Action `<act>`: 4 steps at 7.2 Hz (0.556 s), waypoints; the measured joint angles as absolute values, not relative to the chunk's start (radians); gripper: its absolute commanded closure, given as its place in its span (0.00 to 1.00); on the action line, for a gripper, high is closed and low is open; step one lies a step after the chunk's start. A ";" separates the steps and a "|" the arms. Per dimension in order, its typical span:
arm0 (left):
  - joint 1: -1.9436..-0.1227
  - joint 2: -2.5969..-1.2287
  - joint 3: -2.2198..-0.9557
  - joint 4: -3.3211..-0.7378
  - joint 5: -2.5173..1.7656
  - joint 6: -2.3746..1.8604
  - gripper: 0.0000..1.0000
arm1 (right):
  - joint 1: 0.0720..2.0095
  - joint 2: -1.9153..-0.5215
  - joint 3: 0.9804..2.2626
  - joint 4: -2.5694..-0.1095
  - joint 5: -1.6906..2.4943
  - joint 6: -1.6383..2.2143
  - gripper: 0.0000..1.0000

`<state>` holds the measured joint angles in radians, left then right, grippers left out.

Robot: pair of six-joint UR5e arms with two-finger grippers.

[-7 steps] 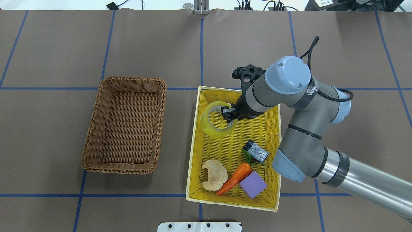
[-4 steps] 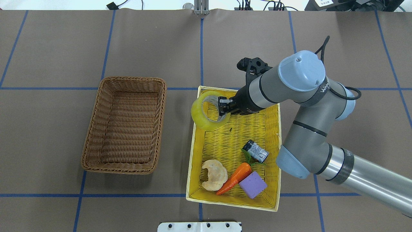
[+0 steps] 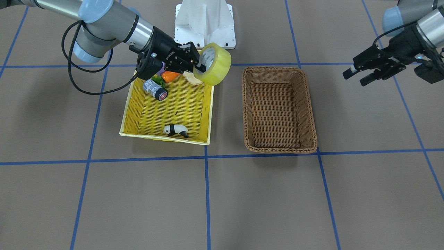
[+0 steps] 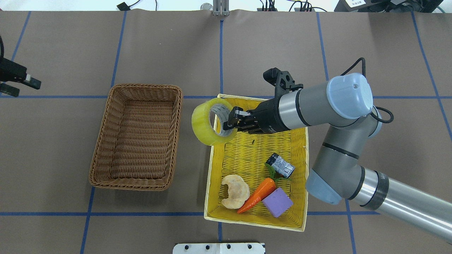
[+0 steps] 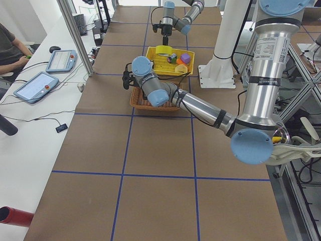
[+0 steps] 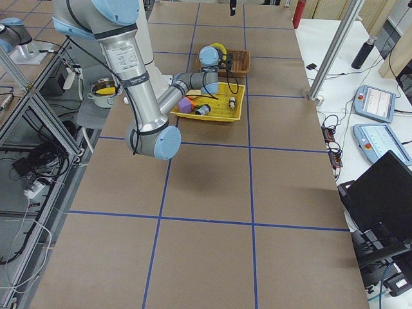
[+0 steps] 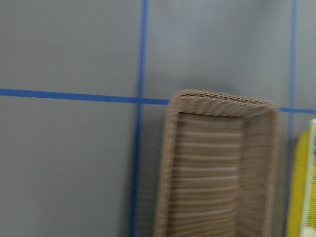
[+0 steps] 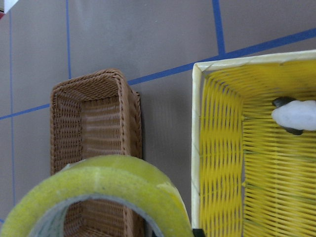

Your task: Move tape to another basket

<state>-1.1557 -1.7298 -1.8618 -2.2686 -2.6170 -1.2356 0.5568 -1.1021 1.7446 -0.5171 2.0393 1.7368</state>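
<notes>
The yellowish tape roll [image 4: 208, 122] hangs in the air over the yellow basket's left rim, between the two baskets. My right gripper [image 4: 231, 120] is shut on its wall, one finger inside the white core. The roll also shows in the front view [image 3: 215, 64] and fills the bottom of the right wrist view [image 8: 98, 187]. The brown wicker basket [image 4: 144, 86] stands empty to the left; it also shows in the front view [image 3: 277, 69] and the left wrist view [image 7: 222, 101]. My left gripper [image 3: 357, 74] is open and empty, beyond the brown basket's outer side.
The yellow basket [image 4: 211, 169] holds a grey-and-black cylinder [image 4: 280, 165], a carrot [image 4: 257, 195], a purple block [image 4: 278, 201], a beige bread-like piece [image 4: 235, 191] and a panda figure [image 3: 176, 130]. A white mount base [image 3: 204, 21] stands at the robot's table edge.
My right gripper has carried the tape up and to the left, from inside the yellow basket to over its left rim. My left gripper has come into the overhead view's left edge.
</notes>
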 measured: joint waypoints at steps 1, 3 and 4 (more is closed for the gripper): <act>-1.117 -1.790 -1.826 -2.401 -2.607 -1.393 0.03 | 0.545 -1.103 1.743 -0.428 2.022 1.802 1.00; -0.995 -1.869 -1.776 -2.636 -2.542 -1.649 0.03 | 0.489 -1.103 1.741 -0.262 1.927 1.930 1.00; -0.944 -1.906 -1.757 -2.756 -2.500 -1.806 0.03 | 0.451 -1.103 1.734 -0.174 1.859 1.988 1.00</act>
<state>-0.9444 -1.9056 -1.7572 -2.7558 -2.4996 -1.8058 0.4507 -1.1033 1.7344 -0.1745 1.8588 1.9884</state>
